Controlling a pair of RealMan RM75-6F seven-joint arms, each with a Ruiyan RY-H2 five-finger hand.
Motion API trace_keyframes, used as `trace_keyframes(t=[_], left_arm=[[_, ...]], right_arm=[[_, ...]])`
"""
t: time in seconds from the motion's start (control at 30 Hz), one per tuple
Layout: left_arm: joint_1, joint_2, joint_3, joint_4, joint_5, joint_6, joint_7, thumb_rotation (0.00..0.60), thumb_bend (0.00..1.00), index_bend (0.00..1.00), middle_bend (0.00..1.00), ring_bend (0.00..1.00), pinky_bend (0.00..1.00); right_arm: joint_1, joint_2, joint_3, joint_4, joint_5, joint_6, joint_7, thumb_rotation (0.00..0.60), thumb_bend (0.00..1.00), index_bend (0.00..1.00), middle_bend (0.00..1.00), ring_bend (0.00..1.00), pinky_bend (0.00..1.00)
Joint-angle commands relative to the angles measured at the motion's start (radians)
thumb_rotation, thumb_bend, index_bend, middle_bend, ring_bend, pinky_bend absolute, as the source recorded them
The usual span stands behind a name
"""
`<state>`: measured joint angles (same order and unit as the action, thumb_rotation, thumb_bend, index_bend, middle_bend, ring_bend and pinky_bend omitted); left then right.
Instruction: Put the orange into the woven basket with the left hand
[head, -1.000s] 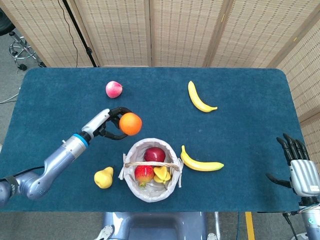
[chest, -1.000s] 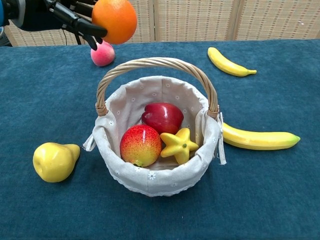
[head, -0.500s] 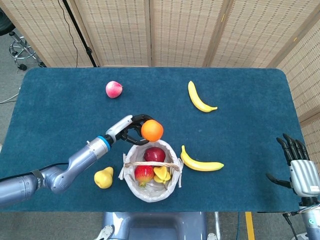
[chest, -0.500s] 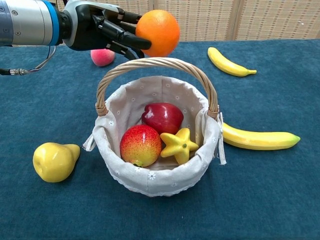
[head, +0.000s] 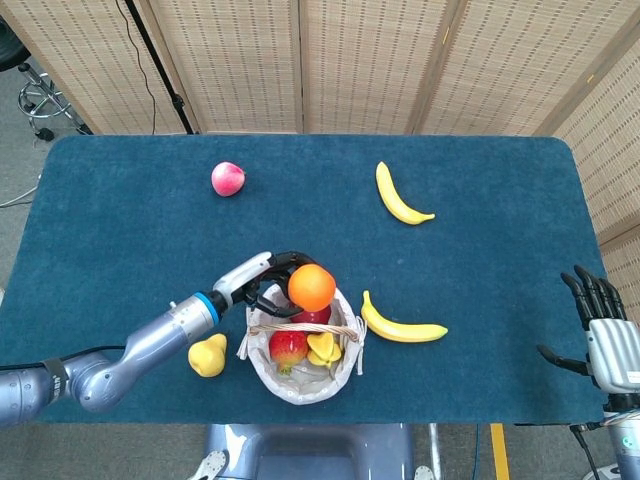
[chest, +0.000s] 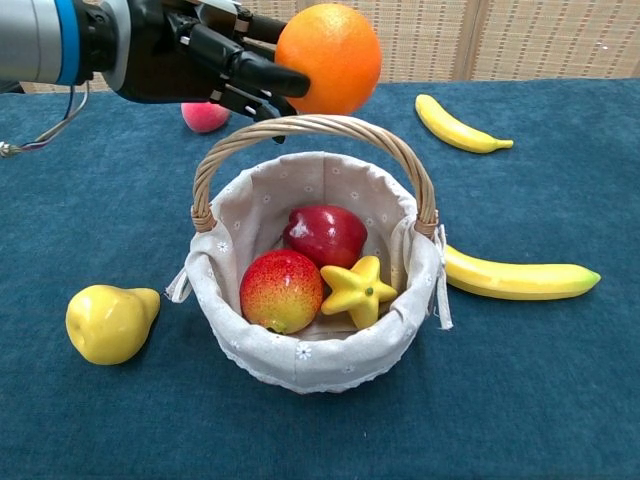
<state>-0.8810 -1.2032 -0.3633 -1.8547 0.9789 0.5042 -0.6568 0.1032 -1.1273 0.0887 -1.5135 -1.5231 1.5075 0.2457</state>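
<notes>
My left hand (head: 262, 281) (chest: 205, 62) grips the orange (head: 311, 287) (chest: 329, 58) and holds it in the air just above the woven basket's (head: 300, 385) (chest: 310, 360) far rim and handle (chest: 315, 127). The basket, lined with white cloth, holds a dark red apple (chest: 325, 234), a red-yellow fruit (chest: 281, 290) and a yellow star-shaped fruit (chest: 359, 289). My right hand (head: 609, 340) rests open at the table's right edge, far from the basket.
A yellow pear (head: 207, 355) (chest: 108, 322) lies left of the basket and a banana (head: 402, 327) (chest: 520, 277) just right of it. A second banana (head: 398, 197) (chest: 458, 126) and a pink peach (head: 228, 179) (chest: 204, 116) lie farther back on the blue table (head: 500, 230).
My left hand has carried the orange rightward and toward me, from left of and beyond the basket to just over its far rim. The right hand has barely moved.
</notes>
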Motion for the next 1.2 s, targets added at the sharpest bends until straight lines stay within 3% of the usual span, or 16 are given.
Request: trace_keyframes(t=[0.03, 0.23, 0.33, 0.43, 0.53, 0.63, 0.93, 1.07, 1.2], left_arm=[[0.022, 0.025, 0.016, -0.034, -0.002, 0.029, 0.031, 0.600, 0.50, 0.60, 0.52, 0.46, 0.43], [0.031, 0.043, 0.035, -0.045, -0.024, 0.043, 0.061, 0.600, 0.50, 0.60, 0.52, 0.46, 0.43], [0.032, 0.038, 0.040, -0.029, -0.030, 0.044, 0.069, 0.600, 0.49, 0.55, 0.42, 0.37, 0.40], [0.041, 0.027, 0.035, -0.010, 0.007, 0.024, 0.050, 0.600, 0.44, 0.31, 0.15, 0.12, 0.15], [0.047, 0.027, 0.037, 0.017, 0.090, -0.015, 0.045, 0.600, 0.40, 0.12, 0.01, 0.00, 0.01], [0.053, 0.029, 0.032, 0.026, 0.155, -0.040, 0.028, 0.600, 0.37, 0.05, 0.00, 0.00, 0.00], [0.069, 0.041, 0.011, 0.036, 0.278, -0.072, -0.063, 0.600, 0.34, 0.02, 0.00, 0.00, 0.00], [0.116, 0.083, 0.015, 0.032, 0.348, 0.020, -0.042, 0.600, 0.34, 0.02, 0.00, 0.00, 0.00], [0.187, 0.100, 0.059, 0.060, 0.379, 0.198, 0.153, 0.600, 0.34, 0.02, 0.00, 0.00, 0.00]], right_arm=[[-0.001, 0.000, 0.001, 0.000, 0.000, 0.002, 0.002, 0.600, 0.00, 0.06, 0.00, 0.00, 0.00], [-0.002, 0.002, 0.000, -0.004, -0.005, 0.007, 0.002, 0.600, 0.00, 0.06, 0.00, 0.00, 0.00], [-0.003, 0.003, -0.002, -0.007, -0.010, 0.009, 0.005, 0.600, 0.00, 0.06, 0.00, 0.00, 0.00], [-0.004, 0.004, -0.003, -0.010, -0.013, 0.011, 0.004, 0.600, 0.00, 0.06, 0.00, 0.00, 0.00], [-0.003, 0.005, -0.003, -0.011, -0.015, 0.011, 0.008, 0.600, 0.00, 0.06, 0.00, 0.00, 0.00], [-0.003, 0.005, -0.003, -0.011, -0.016, 0.010, 0.009, 0.600, 0.00, 0.06, 0.00, 0.00, 0.00], [-0.003, 0.006, -0.004, -0.012, -0.017, 0.009, 0.015, 0.600, 0.00, 0.06, 0.00, 0.00, 0.00], [0.000, 0.003, -0.003, -0.003, -0.012, 0.003, 0.007, 0.600, 0.00, 0.06, 0.00, 0.00, 0.00], [0.003, -0.009, 0.000, 0.003, -0.006, 0.001, -0.028, 0.600, 0.00, 0.06, 0.00, 0.00, 0.00]])
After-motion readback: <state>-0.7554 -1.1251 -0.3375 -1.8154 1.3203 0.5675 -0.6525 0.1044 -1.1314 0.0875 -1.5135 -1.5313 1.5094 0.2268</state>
